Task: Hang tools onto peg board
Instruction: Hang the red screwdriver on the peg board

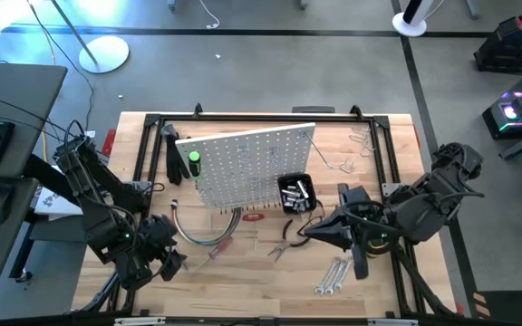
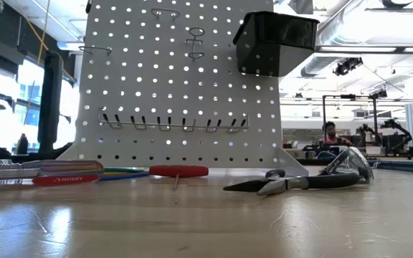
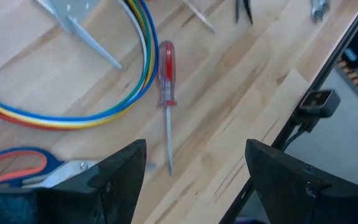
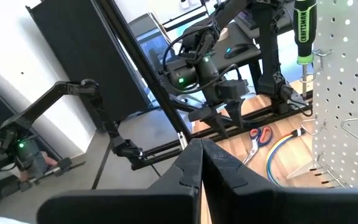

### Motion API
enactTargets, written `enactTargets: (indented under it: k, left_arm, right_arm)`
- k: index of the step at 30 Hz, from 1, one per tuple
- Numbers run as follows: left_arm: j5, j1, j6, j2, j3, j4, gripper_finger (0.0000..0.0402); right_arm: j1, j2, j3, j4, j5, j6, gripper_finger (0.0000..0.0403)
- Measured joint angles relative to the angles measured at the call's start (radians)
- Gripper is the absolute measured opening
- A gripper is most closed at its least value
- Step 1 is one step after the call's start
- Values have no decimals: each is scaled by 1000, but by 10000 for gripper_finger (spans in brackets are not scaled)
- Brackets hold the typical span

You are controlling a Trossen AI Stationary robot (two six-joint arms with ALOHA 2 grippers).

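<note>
Left claw [image 3: 194,168] spread wide, empty, red screwdriver [image 3: 166,74] just ahead. I worry its thin shaft rolls away. Right claw [image 4: 201,163] pinched together, empty.

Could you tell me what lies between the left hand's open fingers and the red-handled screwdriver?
Only bare wood and the tip of the scissors: in the left wrist view, the left hand hovers open just short of the red-handled screwdriver.

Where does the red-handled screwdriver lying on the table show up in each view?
High view: red-handled screwdriver on the wood below the peg board.
Low view: lying flat, left of centre, before the peg board.
Left wrist view: between the open left gripper and the coloured cables.
Right wrist view: not in it.
Shared landmark: the peg board.
</note>
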Motion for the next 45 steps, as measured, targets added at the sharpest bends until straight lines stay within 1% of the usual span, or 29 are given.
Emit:
enactTargets:
  k: [5,16,33,36,37,39,42,43,45]
  left_arm:
    - [39,0,30,0,0,1,268]
    - [49,-1,24,0,0,9,268]
    - [51,0,26,0,0,14,268]
    - [50,0,29,0,0,14,268]
    - [50,0,29,0,0,16,268]
    - [60,0,32,0,0,31,268]
    - [75,-2,52,0,0,31,268]
    - [73,-3,55,0,0,28,268]
    - [69,-3,55,0,0,23,268]
  right_arm:
    - [0,0,0,0,0,0,0]
    - [0,0,0,0,24,0,0]
    - [0,-1,0,0,25,0,0]
    - [0,-1,0,0,48,1,0]
    - [0,-1,0,0,53,12,0]
    - [0,1,0,-9,43,109,0]
    - [0,15,0,-127,-94,283,0]
    - [4,25,0,-173,-122,331,0]
    - [13,49,-1,-241,-133,415,0]
